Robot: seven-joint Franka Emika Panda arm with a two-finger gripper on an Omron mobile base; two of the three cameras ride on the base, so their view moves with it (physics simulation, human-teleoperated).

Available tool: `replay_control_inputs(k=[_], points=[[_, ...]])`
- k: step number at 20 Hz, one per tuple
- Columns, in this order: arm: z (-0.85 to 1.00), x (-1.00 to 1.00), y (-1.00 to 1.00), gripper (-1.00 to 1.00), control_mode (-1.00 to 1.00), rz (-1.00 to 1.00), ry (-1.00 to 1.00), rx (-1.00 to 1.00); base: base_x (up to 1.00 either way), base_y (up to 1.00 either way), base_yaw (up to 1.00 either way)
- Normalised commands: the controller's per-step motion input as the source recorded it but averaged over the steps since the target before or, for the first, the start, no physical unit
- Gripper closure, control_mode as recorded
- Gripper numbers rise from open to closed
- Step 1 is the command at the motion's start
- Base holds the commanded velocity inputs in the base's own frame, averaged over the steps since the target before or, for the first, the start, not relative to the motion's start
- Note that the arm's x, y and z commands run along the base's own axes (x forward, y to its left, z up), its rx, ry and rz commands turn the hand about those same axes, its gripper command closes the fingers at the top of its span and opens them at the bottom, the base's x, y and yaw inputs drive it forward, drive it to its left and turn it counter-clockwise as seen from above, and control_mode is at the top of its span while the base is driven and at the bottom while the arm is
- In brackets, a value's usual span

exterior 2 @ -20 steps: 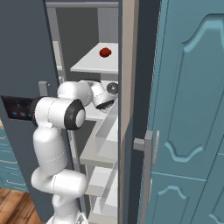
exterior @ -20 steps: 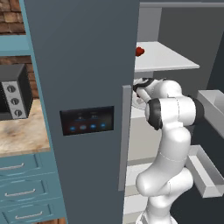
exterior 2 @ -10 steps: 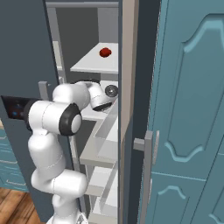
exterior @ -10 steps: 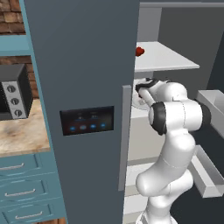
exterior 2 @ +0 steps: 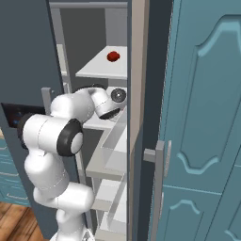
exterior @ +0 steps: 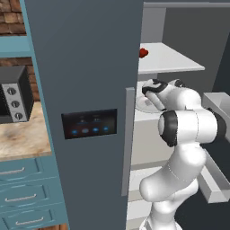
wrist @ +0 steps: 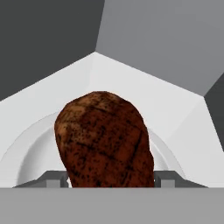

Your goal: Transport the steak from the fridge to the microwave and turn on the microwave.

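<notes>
With its jaws closed, the gripper (wrist: pixel 112 180) holds the steak (wrist: pixel 105 140) above the plate (wrist: pixel 33 151) straight ahead; carrying it out of the fridge likely comes next.

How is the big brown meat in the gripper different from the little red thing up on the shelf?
The steak is dark reddish-brown with speckles; the small red item is bright red and plain. The steak is held above a white plate; the red item sits bare on a higher shelf. Both are rounded lumps inside the fridge.
</notes>
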Motion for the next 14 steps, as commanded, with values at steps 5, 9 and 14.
replay_control_inputs(k=[5,9,14], points=[[0.37,-0.39,0.00,1.00,-1.00,0.00,0.00,0.00,0.00,0.00,0.00],[0.27,-0.45,0.03,1.00,-1.00,0.00,0.00,0.00,0.00,0.00,0.00],[0.19,-0.54,0.22,1.00,-1.00,0.00,0.00,-0.01,0.00,0.00,0.00]])
